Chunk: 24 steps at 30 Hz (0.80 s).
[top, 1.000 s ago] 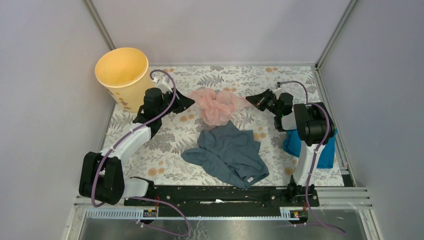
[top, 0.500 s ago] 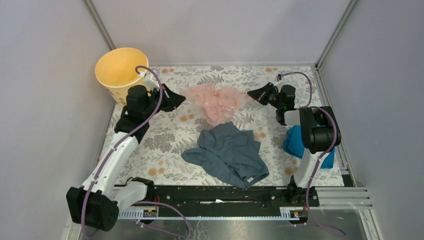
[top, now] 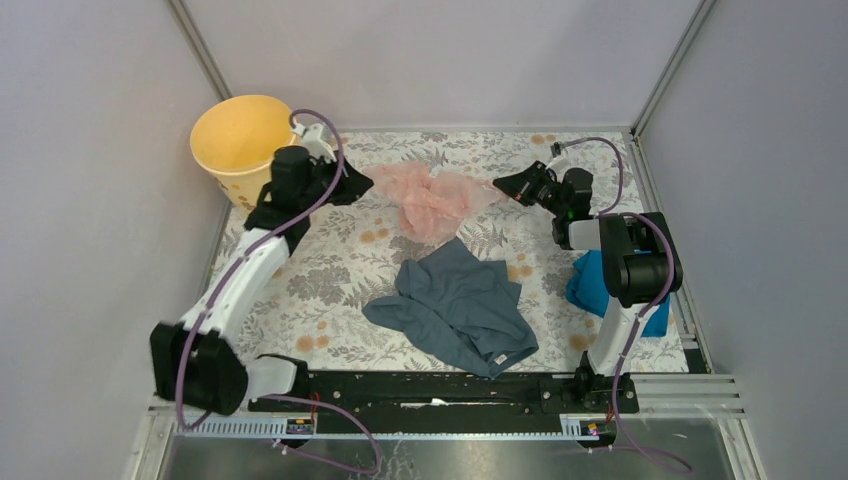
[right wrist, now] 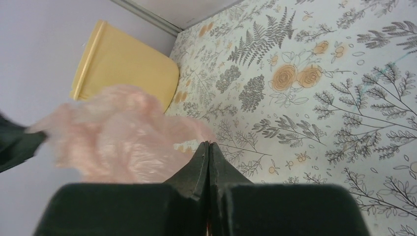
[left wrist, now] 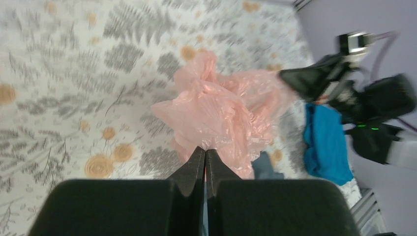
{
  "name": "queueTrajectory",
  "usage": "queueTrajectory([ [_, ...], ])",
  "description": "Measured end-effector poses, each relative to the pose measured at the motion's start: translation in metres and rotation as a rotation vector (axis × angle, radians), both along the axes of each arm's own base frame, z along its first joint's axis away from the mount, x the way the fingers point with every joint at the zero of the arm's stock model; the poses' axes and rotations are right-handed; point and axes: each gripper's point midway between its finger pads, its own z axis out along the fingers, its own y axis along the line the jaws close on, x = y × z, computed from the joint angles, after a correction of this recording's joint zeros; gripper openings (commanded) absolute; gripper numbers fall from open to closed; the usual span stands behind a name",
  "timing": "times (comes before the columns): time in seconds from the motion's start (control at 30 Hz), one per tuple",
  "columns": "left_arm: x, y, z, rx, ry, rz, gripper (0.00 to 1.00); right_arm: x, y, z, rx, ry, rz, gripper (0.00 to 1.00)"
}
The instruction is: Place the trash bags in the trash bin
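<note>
The trash bag [top: 430, 202] is a crumpled, translucent pale-pink film, held up between my two grippers over the back of the floral mat. My left gripper [top: 367, 183] is shut on its left edge, the pink film pinched at the fingertips [left wrist: 205, 150]. My right gripper [top: 498, 184] is shut on its right edge [right wrist: 208, 143], and the bag [right wrist: 123, 132] billows out to its left. The trash bin [top: 243, 145], a round yellow-orange bucket, stands upright in the back left corner, just left of the left gripper, and shows in the right wrist view [right wrist: 128, 61] behind the bag.
A grey-blue garment [top: 455, 305] lies crumpled on the mat just in front of the bag. A bright blue folded cloth [top: 600, 290] sits by the right arm's base. Grey walls close in the mat [top: 330, 270] on three sides.
Both grippers have lifted toward the back with the bag still in them. The left gripper swung left toward the bin, then back a little; the bag hangs stretched between them.
</note>
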Motion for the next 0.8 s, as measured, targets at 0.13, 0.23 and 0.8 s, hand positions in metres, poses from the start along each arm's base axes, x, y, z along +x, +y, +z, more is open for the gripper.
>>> queueTrajectory([
  [0.13, 0.019, 0.0, -0.068, 0.043, 0.195, 0.029, 0.32, -0.002, 0.003, 0.009, 0.007, -0.045, 0.023, 0.0],
  [0.23, 0.019, 0.001, -0.1, 0.064, 0.305, 0.048, 0.48, -0.003, 0.005, 0.013, 0.011, -0.07, 0.042, 0.0],
  [0.8, 0.049, -0.027, -0.085, 0.125, 0.392, 0.289, 0.72, -0.011, 0.019, 0.015, 0.011, -0.099, 0.098, 0.0],
])
